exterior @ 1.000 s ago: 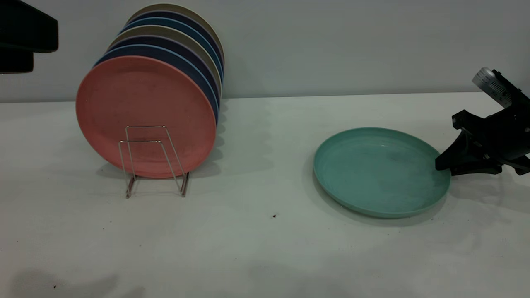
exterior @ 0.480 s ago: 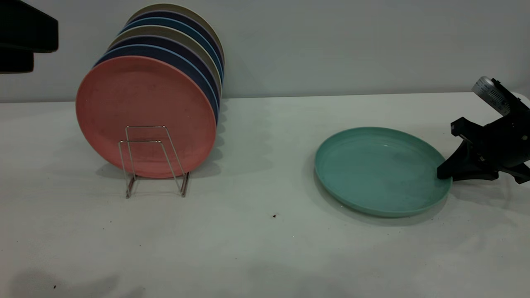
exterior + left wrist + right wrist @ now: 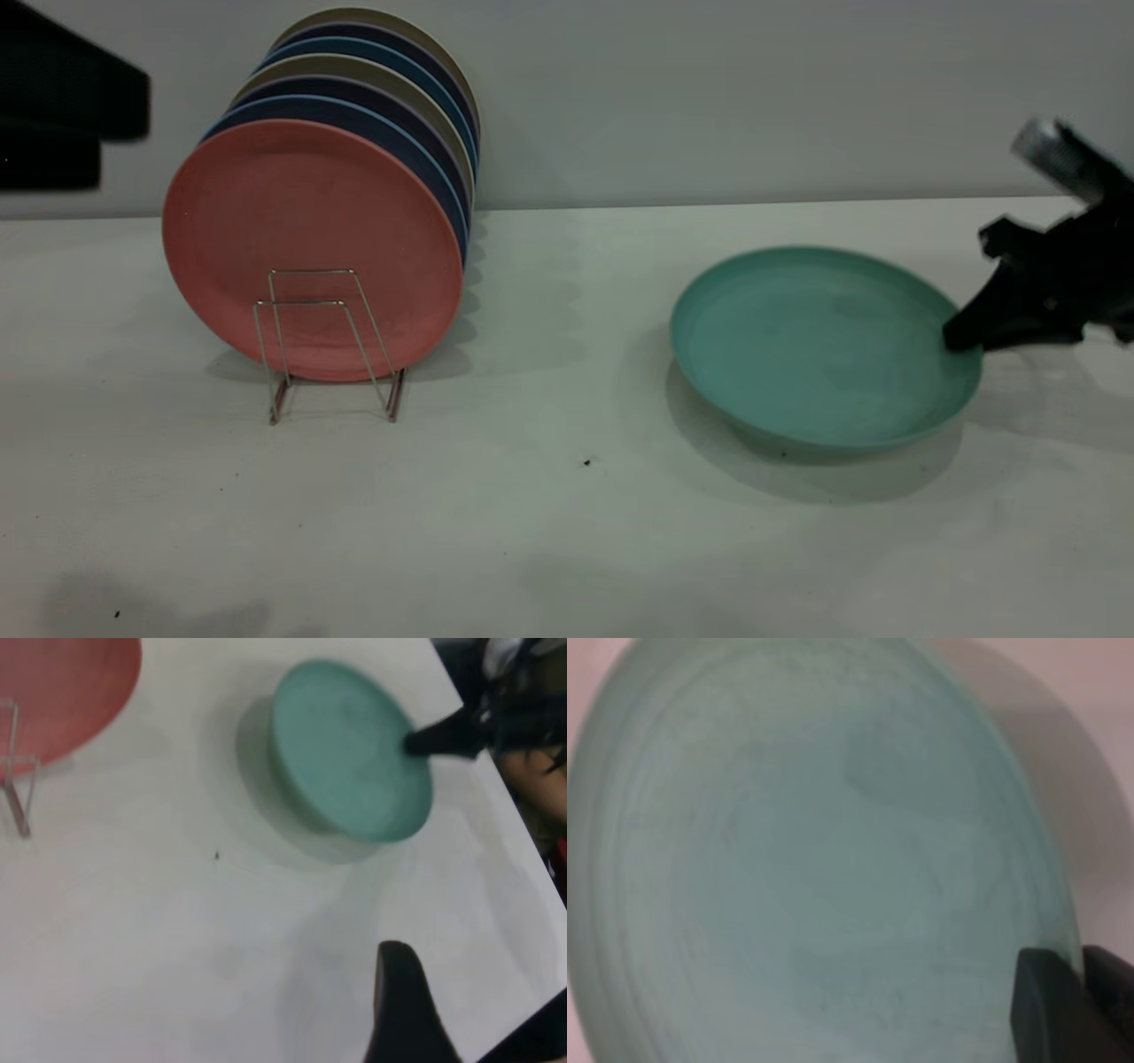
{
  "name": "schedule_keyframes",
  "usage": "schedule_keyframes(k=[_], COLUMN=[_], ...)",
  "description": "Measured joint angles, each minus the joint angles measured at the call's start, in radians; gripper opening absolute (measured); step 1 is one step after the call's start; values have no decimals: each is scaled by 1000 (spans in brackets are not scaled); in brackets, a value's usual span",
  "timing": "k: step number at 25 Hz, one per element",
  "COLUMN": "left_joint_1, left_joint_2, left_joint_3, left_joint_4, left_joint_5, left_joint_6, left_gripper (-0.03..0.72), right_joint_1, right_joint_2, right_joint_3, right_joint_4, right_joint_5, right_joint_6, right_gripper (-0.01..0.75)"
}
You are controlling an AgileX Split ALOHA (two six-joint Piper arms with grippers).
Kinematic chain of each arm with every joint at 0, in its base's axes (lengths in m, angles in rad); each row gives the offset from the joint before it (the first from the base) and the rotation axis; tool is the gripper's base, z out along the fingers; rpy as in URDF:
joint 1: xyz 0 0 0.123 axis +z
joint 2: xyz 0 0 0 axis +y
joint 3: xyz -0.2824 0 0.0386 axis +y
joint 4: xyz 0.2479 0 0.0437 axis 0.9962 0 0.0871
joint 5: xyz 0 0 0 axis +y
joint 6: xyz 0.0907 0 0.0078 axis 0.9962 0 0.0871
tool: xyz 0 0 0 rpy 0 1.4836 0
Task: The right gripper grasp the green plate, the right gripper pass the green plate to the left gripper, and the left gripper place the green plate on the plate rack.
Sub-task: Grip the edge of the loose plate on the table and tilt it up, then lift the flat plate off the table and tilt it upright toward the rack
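Gripping the green plate (image 3: 819,350) by its rim, the right gripper (image 3: 961,335) has lifted it off the worktop (image 3: 549,532). Seven plates stand in one plate rack (image 3: 323,341); left gripper (image 3: 399,992) state unclear.

On the bench (image 3: 549,532), the plate rack (image 3: 330,341) stands toward the exterior view's left, near the back wall (image 3: 709,89). A row of upright plates (image 3: 372,97) leans in it, one behind another, with the frontmost plate (image 3: 310,230) facing forward behind the rack's front loops. Well apart to the right, the plate (image 3: 819,350) hangs above the bench, its shadow below it, tilted so the left edge sits higher. The right claw (image 3: 961,335) meets that plate's right rim, its arm reaching off to the right. The left claw (image 3: 62,115) hangs high at the far left, above and left of the rack. A small speck (image 3: 586,462) lies on the bench between rack and plate, nearer the front.
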Motion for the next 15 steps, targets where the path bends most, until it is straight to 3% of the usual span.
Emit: schedule_keyframes(k=[7,15], left_joint_1=[0,0], left_joint_2=[155,301], left_joint_3=[-1,-6], left_joint_4=[-124,-253], left_joint_5=[45,38], left_joint_6=[110,237], left_gripper=[470,470], right_joint_1=[22,174], right_joint_2=[-53,-92], right_joint_3=[0,0], right_joint_4=[36,115], right_joint_5=[163,205], right_joint_6=[-16,-56], right_gripper=[15,15])
